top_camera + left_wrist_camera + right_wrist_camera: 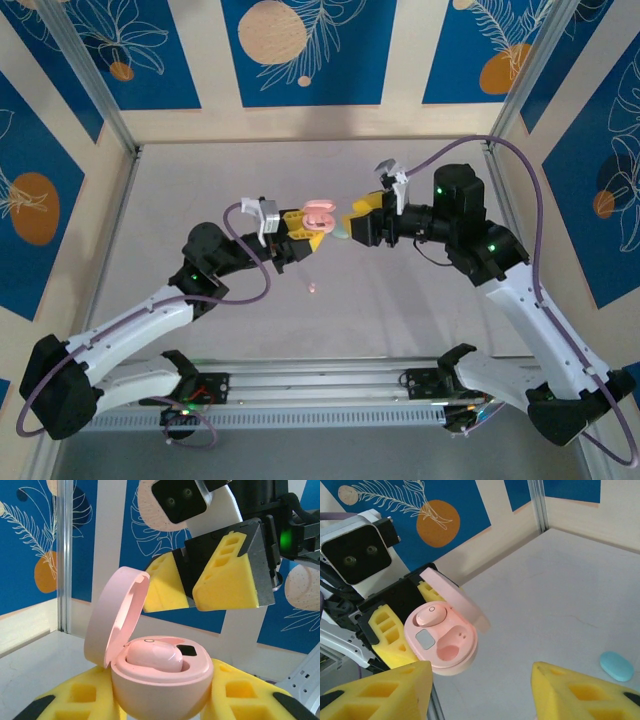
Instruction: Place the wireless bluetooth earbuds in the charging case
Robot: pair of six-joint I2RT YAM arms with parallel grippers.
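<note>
Right gripper [481,672]: jaws apart, nothing between the yellow pads [385,690]. We log it as open and empty.

Straight ahead of its tips, close but not touching, is the case [442,642]. The lid [454,596] is hinged back on the far side and the mouth faces the tool. Left gripper [162,696] is clamped on the case's lower shell and holds it clear of the table.

Case contents: the empty well [447,651] is the nearer of the two to the tool. Just beyond it, one pink bud [431,614] is seated.

Second bud: in the top view a small pink speck [313,288] lies on the table below the tool, back toward the arm bases and to its left. We take it for the loose bud. It is too small for us to tell its long axis. The left gripper is slightly nearer but occupied. The right is free, so we judge the pick falls to it: down and back to the speck, then a return to the empty well.

A pale teal oval [616,666] also lies on the table under the tool, at the right of its wrist view. We cannot tell whether it is a bud or a case.

Surface: table [560,590], plain grey, faint sheen, flat.

Room, beyond the case: cream walls with blue panels [300,50] printed with leaves and orange discs, and metal posts [95,90] at the corners.
</note>
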